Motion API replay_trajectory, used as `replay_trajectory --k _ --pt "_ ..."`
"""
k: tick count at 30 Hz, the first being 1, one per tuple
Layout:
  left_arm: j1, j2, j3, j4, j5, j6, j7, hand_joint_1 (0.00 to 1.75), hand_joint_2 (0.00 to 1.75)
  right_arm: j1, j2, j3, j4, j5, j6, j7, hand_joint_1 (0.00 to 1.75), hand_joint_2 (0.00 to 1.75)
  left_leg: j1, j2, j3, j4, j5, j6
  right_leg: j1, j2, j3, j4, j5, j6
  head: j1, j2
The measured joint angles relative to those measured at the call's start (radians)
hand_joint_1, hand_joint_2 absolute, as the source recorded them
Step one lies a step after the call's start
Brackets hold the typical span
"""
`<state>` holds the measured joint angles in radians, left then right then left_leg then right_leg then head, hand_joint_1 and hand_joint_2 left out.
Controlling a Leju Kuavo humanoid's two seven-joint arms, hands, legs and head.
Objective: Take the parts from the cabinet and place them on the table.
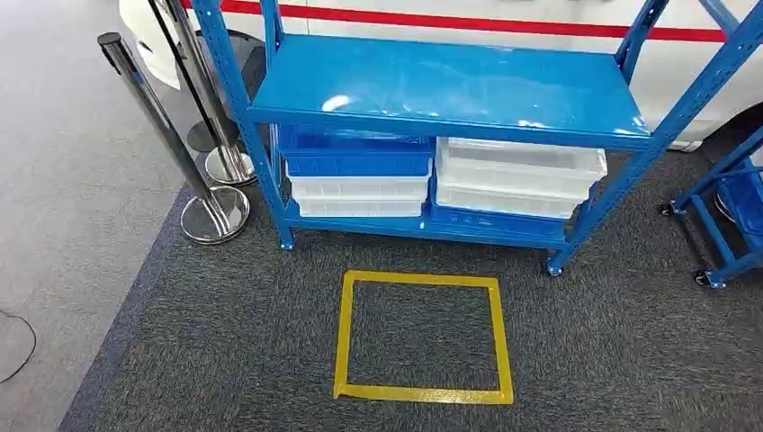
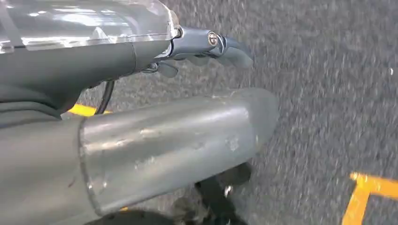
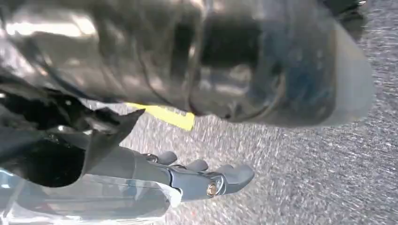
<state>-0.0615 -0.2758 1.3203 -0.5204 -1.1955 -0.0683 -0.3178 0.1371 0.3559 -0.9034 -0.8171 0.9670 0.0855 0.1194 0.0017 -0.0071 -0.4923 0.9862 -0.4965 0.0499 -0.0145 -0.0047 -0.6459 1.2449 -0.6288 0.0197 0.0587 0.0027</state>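
The blue cabinet (image 1: 450, 90) is an open shelf rack standing ahead of me on dark carpet. Its top shelf is bare and glossy. On the lower shelf a blue bin (image 1: 358, 153) sits on stacked white bins (image 1: 360, 191) at the left, with more white bins (image 1: 517, 175) at the right. I cannot make out any parts inside them. My left hand (image 2: 164, 136) hangs over the carpet with its fingers (image 2: 211, 47) stretched out, holding nothing. My right hand (image 3: 234, 70) hangs the same way, fingers (image 3: 206, 180) straight and apart from the thumb, with nothing in it.
A yellow tape square (image 1: 420, 392) marks the carpet in front of the rack. Two chrome stanchions (image 1: 211, 216) stand to the rack's left. A blue wheeled cart (image 1: 729, 225) is at the right edge. A white vehicle with a red stripe (image 1: 540, 22) is behind.
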Motion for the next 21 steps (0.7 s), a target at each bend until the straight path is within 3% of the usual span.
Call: replay_trajectory --k 2,3,4,5,6,8,9,10,12,13,14,15,17,18,19,20,21 --pt "0.003 -0.010 -0.002 -0.012 -0.003 -0.011 0.004 0.00 0.00 -0.009 0.000 -0.025 0.011 -0.017 0.005 -0.005 0.00 0.00 0.000 0.010 0.029 0.000 -0.024 -0.009 0.003 -0.017 0.036 -0.153 0.135 -0.009 0.000 0.000" --pt "0.007 -0.016 -0.002 -0.017 -0.003 -0.013 0.004 0.00 0.00 -0.012 0.000 -0.036 0.018 -0.021 0.005 -0.006 0.00 0.00 -0.002 0.017 0.034 0.001 -0.036 -0.014 0.010 -0.054 0.038 -0.196 0.197 -0.022 0.001 0.000" --pt "0.005 -0.017 -0.002 -0.024 -0.004 -0.015 0.005 0.00 0.00 -0.023 0.000 -0.046 0.026 -0.024 0.005 -0.006 0.00 0.00 -0.007 0.020 0.039 0.006 -0.045 -0.022 0.018 -0.059 0.030 -0.200 0.158 -0.027 0.000 0.000" --pt "0.003 -0.021 -0.002 -0.032 -0.005 -0.016 0.007 0.00 0.00 -0.032 0.001 -0.052 0.031 -0.026 0.006 -0.006 0.00 0.00 -0.009 0.033 0.037 0.002 -0.055 -0.030 0.017 -0.049 0.029 -0.197 0.175 -0.035 -0.001 0.000" --pt "0.005 -0.022 -0.003 -0.038 -0.006 -0.016 0.007 0.00 0.00 -0.033 0.001 -0.055 0.033 -0.026 0.006 -0.007 0.00 0.00 -0.009 0.041 0.052 0.013 -0.054 -0.034 0.016 -0.033 0.028 -0.202 0.174 -0.040 0.000 0.000" --pt "0.004 -0.024 -0.003 -0.049 -0.006 -0.017 0.007 0.00 0.00 -0.039 0.003 -0.067 0.042 -0.027 0.006 -0.007 0.00 0.00 -0.007 0.037 0.050 0.033 -0.059 -0.043 0.008 -0.017 0.050 -0.208 0.169 -0.049 -0.001 0.000" --pt "0.001 -0.026 -0.003 -0.053 -0.005 -0.017 0.007 0.00 0.00 -0.039 0.003 -0.072 0.045 -0.027 0.006 -0.007 0.00 0.00 -0.005 0.025 0.030 0.083 -0.063 -0.049 0.006 -0.014 0.059 -0.209 0.164 -0.057 0.000 0.000" --pt "0.001 -0.026 -0.003 -0.054 -0.005 -0.018 0.007 0.00 0.00 -0.041 0.003 -0.074 0.045 -0.027 0.005 -0.007 0.00 0.00 -0.002 0.019 -0.008 0.149 -0.085 -0.056 0.006 -0.007 0.063 -0.210 0.160 -0.062 -0.001 0.000" --pt "0.002 -0.026 -0.003 -0.058 -0.005 -0.019 0.007 0.00 0.00 -0.047 0.003 -0.080 0.050 -0.026 0.003 -0.009 0.00 0.00 0.005 0.017 -0.097 0.282 -0.161 -0.065 0.006 0.012 0.070 -0.210 0.153 -0.064 0.000 0.000" --pt "0.003 -0.026 -0.003 -0.060 -0.005 -0.019 0.008 0.00 0.00 -0.049 0.003 -0.085 0.054 -0.024 0.002 -0.012 0.00 0.00 0.007 0.016 -0.129 0.317 -0.187 -0.068 0.005 0.022 0.076 -0.209 0.148 -0.064 -0.001 0.000" --pt "0.005 -0.027 -0.003 -0.061 -0.007 -0.019 0.011 0.00 0.00 -0.051 0.003 -0.091 0.058 -0.021 -0.002 -0.014 0.00 0.00 0.010 0.016 -0.146 0.316 -0.182 -0.069 0.005 0.034 0.083 -0.209 0.143 -0.062 0.000 0.000" --pt "0.005 -0.027 -0.003 -0.063 -0.009 -0.019 0.014 0.00 0.00 -0.053 0.003 -0.098 0.063 -0.015 -0.006 -0.019 0.00 0.00 0.011 0.016 -0.142 0.273 -0.145 -0.070 0.004 0.045 0.093 -0.209 0.137 -0.058 0.000 0.000" --pt "0.004 -0.029 -0.003 -0.071 -0.012 -0.020 0.016 0.00 0.00 -0.060 0.003 -0.110 0.072 -0.007 -0.013 -0.023 0.00 0.00 0.012 0.000 -0.099 0.112 -0.011 -0.066 0.003 0.065 0.112 -0.209 0.125 -0.052 0.000 0.000" --pt "0.008 -0.030 -0.003 -0.074 -0.014 -0.020 0.018 0.00 0.00 -0.060 0.003 -0.115 0.075 -0.006 -0.016 -0.023 0.00 0.00 0.013 -0.037 -0.087 0.043 0.042 -0.061 0.001 0.072 0.112 -0.210 0.121 -0.048 0.000 0.000" --pt "0.007 -0.031 -0.003 -0.076 -0.019 -0.021 0.019 0.00 0.00 -0.070 0.003 -0.123 0.082 -0.003 -0.018 -0.026 0.00 0.00 0.009 -0.048 -0.092 0.046 0.001 -0.055 0.001 0.084 0.113 -0.206 0.119 -0.043 0.000 0.000" --pt "0.006 -0.031 -0.002 -0.080 -0.020 -0.021 0.021 0.00 0.00 -0.077 0.003 -0.130 0.089 0.001 -0.019 -0.027 0.00 0.00 0.005 -0.051 -0.088 0.046 0.003 -0.046 0.000 0.093 0.103 -0.205 0.117 -0.035 -0.001 0.000" --pt "0.009 -0.033 -0.002 -0.083 -0.023 -0.021 0.024 0.00 0.00 -0.078 0.002 -0.139 0.095 0.006 -0.019 -0.028 0.00 0.00 0.004 -0.047 -0.087 0.046 0.028 -0.040 -0.001 0.102 0.104 -0.205 0.115 -0.029 -0.001 0.000"
